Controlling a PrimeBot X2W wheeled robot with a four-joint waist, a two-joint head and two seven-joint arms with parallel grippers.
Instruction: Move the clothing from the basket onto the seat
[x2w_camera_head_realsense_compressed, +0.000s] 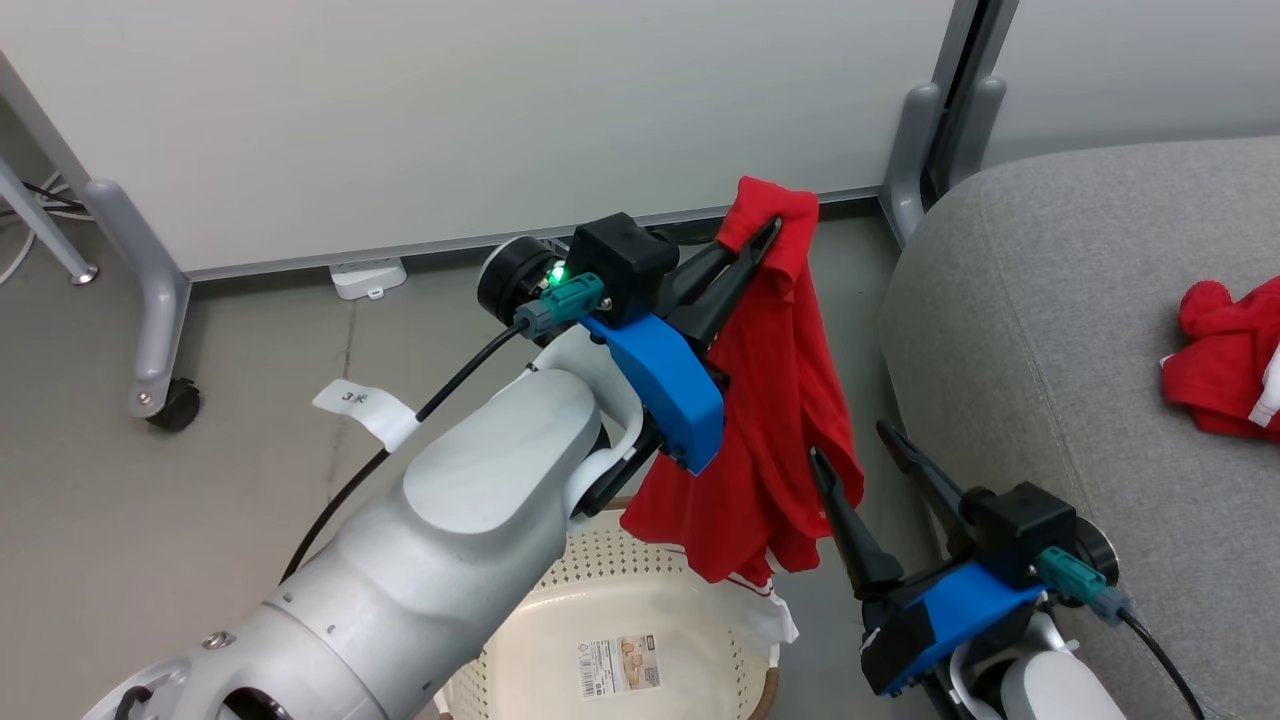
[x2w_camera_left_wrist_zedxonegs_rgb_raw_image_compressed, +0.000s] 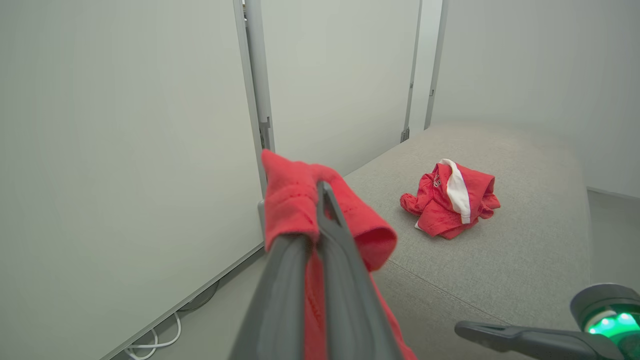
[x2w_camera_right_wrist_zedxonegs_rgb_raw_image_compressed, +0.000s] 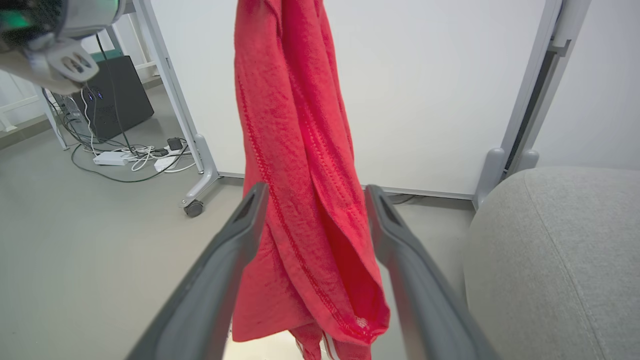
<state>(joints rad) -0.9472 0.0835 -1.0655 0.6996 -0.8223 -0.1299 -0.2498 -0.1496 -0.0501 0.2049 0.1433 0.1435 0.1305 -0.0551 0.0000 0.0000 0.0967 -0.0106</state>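
Observation:
My left gripper is shut on the top of a red garment, which hangs down from the fingers with its lower end over the cream basket. In the left wrist view the pinched red fabric folds over my fingertips. My right gripper stands open just right of the hanging cloth; in the right wrist view the red garment hangs in front of and between its spread fingers, and I cannot tell if they touch it. A second red and white garment lies crumpled on the grey seat.
A white partition on wheeled grey legs stands behind the basket. Cables and a power strip lie on the grey floor at the left. The basket bottom shows a paper label.

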